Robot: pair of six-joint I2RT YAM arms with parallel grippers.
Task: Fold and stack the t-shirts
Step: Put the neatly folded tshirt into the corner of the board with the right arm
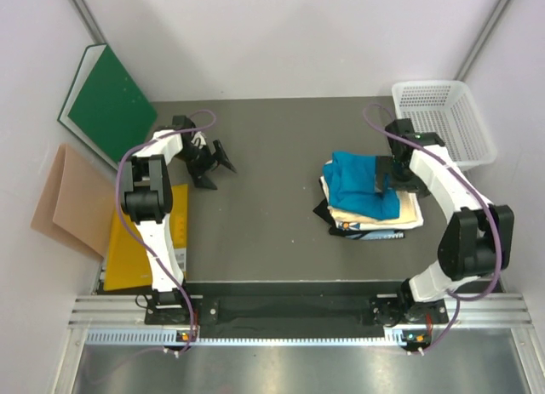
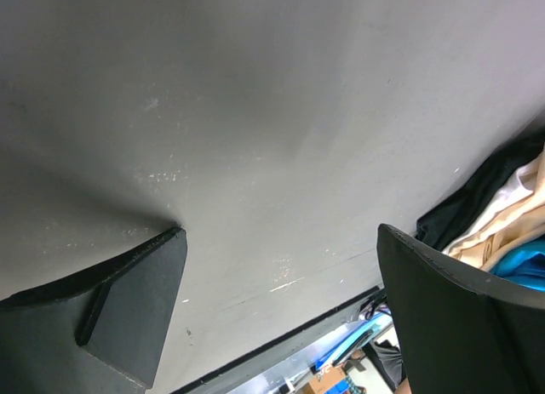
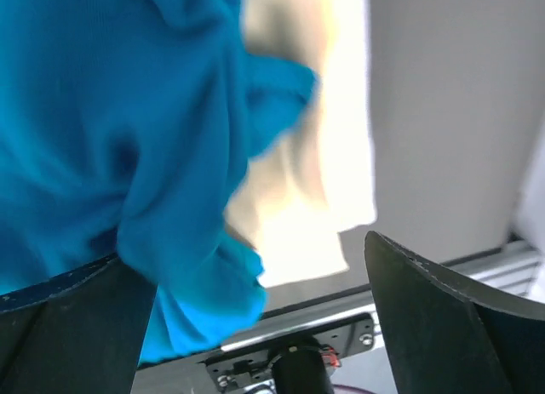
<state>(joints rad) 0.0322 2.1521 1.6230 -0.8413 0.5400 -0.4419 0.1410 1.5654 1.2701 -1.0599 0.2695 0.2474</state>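
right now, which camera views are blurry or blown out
Right wrist view: the teal shirt is smeared and out of focus, the cream shirt blown out to near white. Left wrist view: table evenly lit, mostly sharp. Top view: clear, soft shadows only.

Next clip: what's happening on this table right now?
Two robot arms are folding and stacking t-shirts. The right gripper hangs with its jaws open over the pile on the right side of the table. There the teal-blue t-shirt lies, somewhat bunched, on top of the cream t-shirt, with darker cloth showing underneath. The left gripper is open and empty above bare tabletop on the left.
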